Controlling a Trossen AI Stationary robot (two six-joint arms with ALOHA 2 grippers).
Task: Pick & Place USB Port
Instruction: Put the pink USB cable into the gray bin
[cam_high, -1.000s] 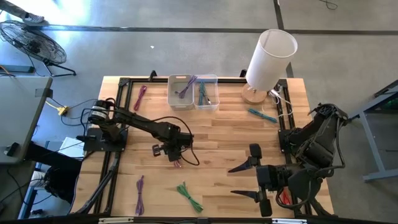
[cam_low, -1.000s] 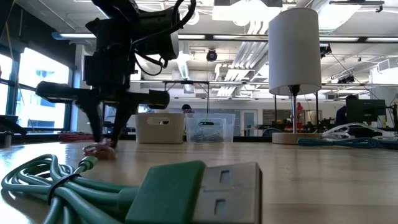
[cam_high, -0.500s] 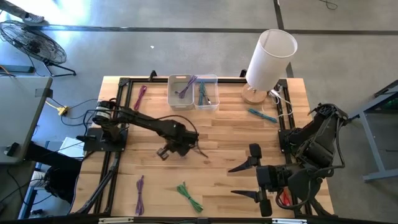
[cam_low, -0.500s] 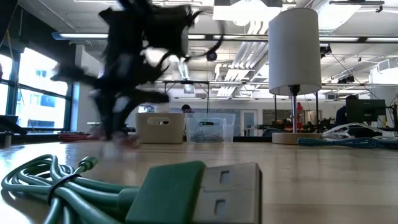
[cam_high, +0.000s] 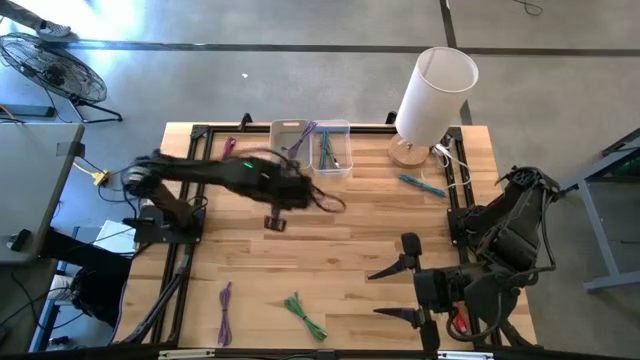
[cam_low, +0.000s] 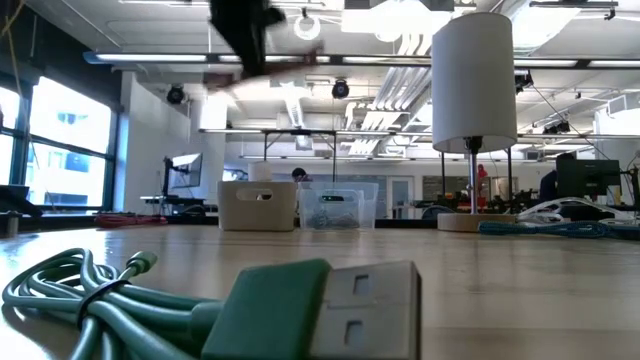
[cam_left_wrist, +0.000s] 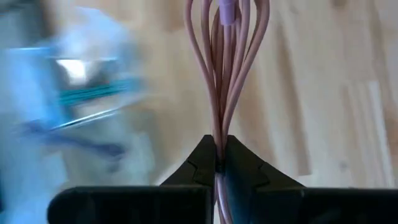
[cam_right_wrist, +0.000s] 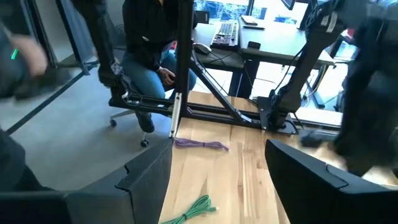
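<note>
Though motion smeared much of what I saw, these were my readings:

Left gripper (cam_left_wrist: 219, 163): pressed together on a pink USB cable (cam_left_wrist: 225, 74), loops fanning out past the fingertips; I saw it raised over the table (cam_high: 370, 225) near the two bins.
Bins: tan bin (cam_high: 290, 148) and clear bin (cam_high: 333, 148) touching at the far edge; in the left wrist view they were only a blue blur.
Low view: I made out just a dark smear of the left arm high up, its fingers hidden.
Right gripper (cam_high: 405, 290): waiting at the near right corner, fingers spread wide.
Loose cables: green cable (cam_high: 305, 315) and purple cable (cam_high: 225, 311) near the front edge.
Lamp (cam_high: 432, 95): far right corner.
</note>
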